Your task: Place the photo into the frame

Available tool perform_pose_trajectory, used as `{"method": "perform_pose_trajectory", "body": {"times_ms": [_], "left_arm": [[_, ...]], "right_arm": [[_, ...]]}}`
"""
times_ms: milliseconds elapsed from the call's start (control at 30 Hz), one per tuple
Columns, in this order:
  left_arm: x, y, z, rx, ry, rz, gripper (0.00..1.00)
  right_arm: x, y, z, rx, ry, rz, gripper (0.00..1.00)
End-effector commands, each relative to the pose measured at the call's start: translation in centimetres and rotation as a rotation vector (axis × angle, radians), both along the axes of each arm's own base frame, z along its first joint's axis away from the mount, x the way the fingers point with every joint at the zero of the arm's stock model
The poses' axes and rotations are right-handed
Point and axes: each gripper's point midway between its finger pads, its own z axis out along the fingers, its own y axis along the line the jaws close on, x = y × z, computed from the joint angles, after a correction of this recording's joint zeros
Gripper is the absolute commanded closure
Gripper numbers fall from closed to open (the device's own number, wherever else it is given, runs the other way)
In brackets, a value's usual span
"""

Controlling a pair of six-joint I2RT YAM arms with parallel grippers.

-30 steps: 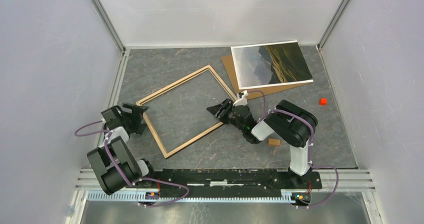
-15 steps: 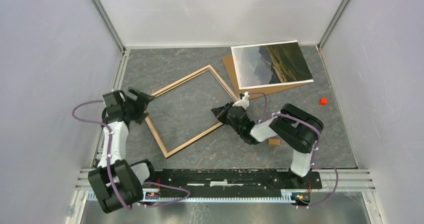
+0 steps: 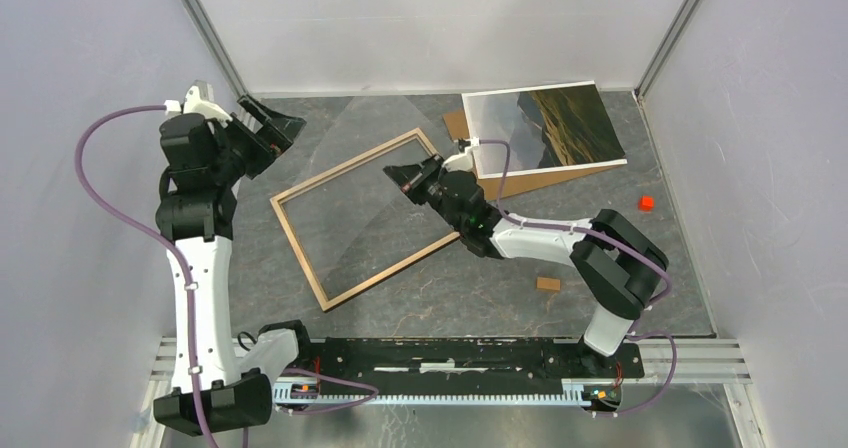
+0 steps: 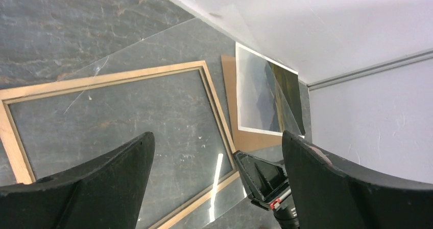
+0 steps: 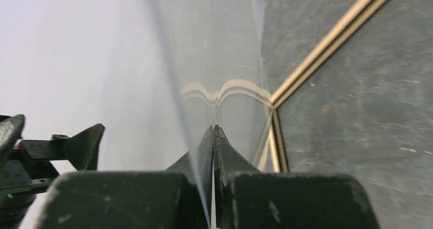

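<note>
Your right end effector [image 3: 402, 176] pinches the clear pane [image 5: 214, 45] above the frame [image 3: 300, 258]. Your left end effector [image 3: 278, 133] gapes empty. Park the pane next.

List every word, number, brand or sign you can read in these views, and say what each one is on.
None can be read.
The photo shows only a landscape, with no caption.
The frame and the backing board carry no visible marking.
The small coloured spots on the base rail are too small to read.
</note>
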Motion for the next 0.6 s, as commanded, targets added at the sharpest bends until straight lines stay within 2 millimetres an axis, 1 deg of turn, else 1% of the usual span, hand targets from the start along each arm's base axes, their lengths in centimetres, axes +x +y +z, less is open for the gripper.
{"method": "perform_pose_trajectory", "body": {"times_ms": [0, 33, 133, 267, 333, 367, 400, 500, 567], "left_arm": [[-1.2, -0.3, 1.2, 0.087, 0.013, -0.036, 0.00], [-1.2, -0.4, 1.5, 0.086, 0.009, -0.040, 0.00], [-1.0, -0.9, 2.0, 0.077, 0.001, -0.060, 0.00], [-0.9, -1.2, 1.7, 0.081, 0.008, -0.069, 0.00], [-0.9, -1.2, 1.2, 0.091, 0.018, -0.069, 0.00], [-0.9, -1.3, 1.0, 0.094, 0.022, -0.071, 0.00], [-0.9, -1.4, 0.7, 0.096, 0.026, -0.075, 0.00], [-0.9, -1.5, 0.0, 0.097, 0.044, -0.079, 0.00], [-0.6, -1.5, -0.6, 0.097, 0.052, -0.081, 0.00]], "right_arm": [[0.5, 1.5, 4.7, 0.091, -0.014, 0.011, 1.00], [0.7, 1.5, 4.6, 0.105, -0.002, 0.007, 1.00], [1.4, 1.8, 3.3, 0.141, 0.049, -0.007, 1.00], [2.5, 2.8, 1.4, 0.174, 0.103, -0.009, 1.00], [3.2, 2.7, -0.4, 0.170, 0.136, -0.023, 1.00], [3.5, 2.3, -1.3, 0.169, 0.150, -0.032, 1.00], [3.7, 1.8, -2.5, 0.158, 0.171, -0.044, 1.00], [3.8, 0.6, -5.3, 0.119, 0.193, -0.074, 1.00], [3.7, 0.2, -6.9, 0.089, 0.202, -0.075, 1.00]]}}
